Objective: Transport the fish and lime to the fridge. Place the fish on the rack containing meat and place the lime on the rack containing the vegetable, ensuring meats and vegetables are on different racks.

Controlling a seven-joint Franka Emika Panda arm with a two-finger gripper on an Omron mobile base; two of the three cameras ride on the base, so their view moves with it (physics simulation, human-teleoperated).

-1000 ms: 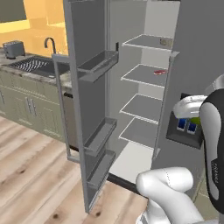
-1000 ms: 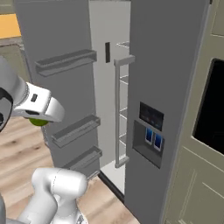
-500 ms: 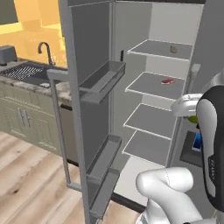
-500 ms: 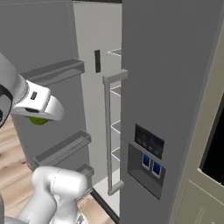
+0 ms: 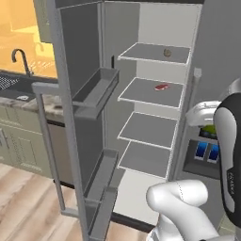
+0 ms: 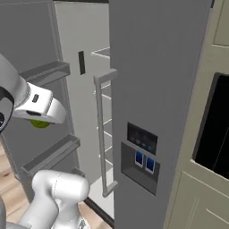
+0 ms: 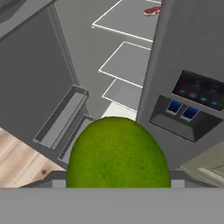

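The lime (image 7: 118, 153), a round green ball, sits right in front of the hand camera and hides the fingertips. My gripper (image 5: 207, 125) is shut on the lime (image 5: 208, 130), level with the fridge's (image 5: 80, 56) right door. From the right the lime (image 6: 40, 124) hangs under the white hand. The meat (image 5: 161, 86) lies on the second rack (image 5: 141, 94). A brownish vegetable (image 5: 166, 52) rests on the top rack (image 5: 143, 52). The meat (image 7: 152, 11) also shows far ahead. The fish is out of view.
The fridge's left door stands open, its bins (image 5: 96, 87) jutting toward me. The shut right door carries a dispenser panel (image 6: 143, 154) with blue buttons. A sink counter with faucet (image 5: 19, 59) lies to the left, and a dark oven front (image 6: 214, 129) to the right.
The whole picture has shifted: the base has driven closer to the fridge, which now looks larger. The lime stays in the gripper.
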